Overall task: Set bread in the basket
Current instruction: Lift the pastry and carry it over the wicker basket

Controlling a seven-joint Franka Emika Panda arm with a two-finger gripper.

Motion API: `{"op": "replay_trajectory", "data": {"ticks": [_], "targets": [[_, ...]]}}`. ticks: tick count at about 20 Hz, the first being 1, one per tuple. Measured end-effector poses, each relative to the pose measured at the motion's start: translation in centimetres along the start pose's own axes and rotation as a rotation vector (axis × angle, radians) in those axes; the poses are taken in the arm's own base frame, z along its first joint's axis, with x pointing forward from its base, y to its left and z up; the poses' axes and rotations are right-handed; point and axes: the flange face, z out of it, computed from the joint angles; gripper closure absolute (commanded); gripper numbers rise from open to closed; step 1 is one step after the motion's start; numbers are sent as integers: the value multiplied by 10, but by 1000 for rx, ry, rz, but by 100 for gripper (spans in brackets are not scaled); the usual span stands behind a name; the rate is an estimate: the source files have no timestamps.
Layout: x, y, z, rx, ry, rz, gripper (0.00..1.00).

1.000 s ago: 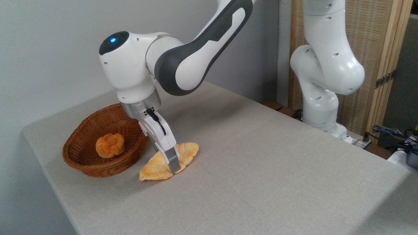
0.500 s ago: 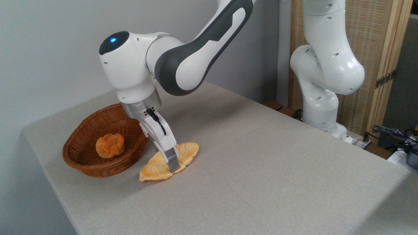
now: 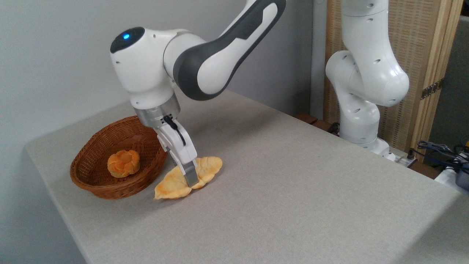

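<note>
A golden croissant (image 3: 172, 185) hangs just above the grey table, right of the basket, pinched at its middle by my gripper (image 3: 189, 178), which is shut on it. Only the near finger (image 3: 190, 176) shows; the other is behind the bread. The croissant's left tip hovers close to the cloth, and a faint shadow lies under it. To the left sits the brown wicker basket (image 3: 91, 183), holding a small round orange bun (image 3: 124, 163). My gripper is beside the basket's right rim, not over it.
The arm's white base (image 3: 362, 110) stands at the table's far right edge. A wooden screen (image 3: 428, 66) and cables (image 3: 439, 150) lie beyond it. The table (image 3: 293, 190) stretches wide to the right and front; its left edge is close behind the basket.
The gripper has risen slightly, lifting the croissant off the table with it. The basket and bun have not moved.
</note>
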Motion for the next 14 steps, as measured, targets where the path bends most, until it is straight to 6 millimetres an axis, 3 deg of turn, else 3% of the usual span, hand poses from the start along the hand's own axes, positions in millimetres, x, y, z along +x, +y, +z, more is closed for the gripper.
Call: {"op": "replay_trajectory", "data": {"ticks": [4, 7, 12, 14], "targets": [[0, 11, -46, 31, 40, 15, 54], [17, 30, -75, 47, 100, -5, 53], [50, 61, -84, -5, 196, -166, 50], [64, 68, -81, -25, 247, -269, 38]]}}
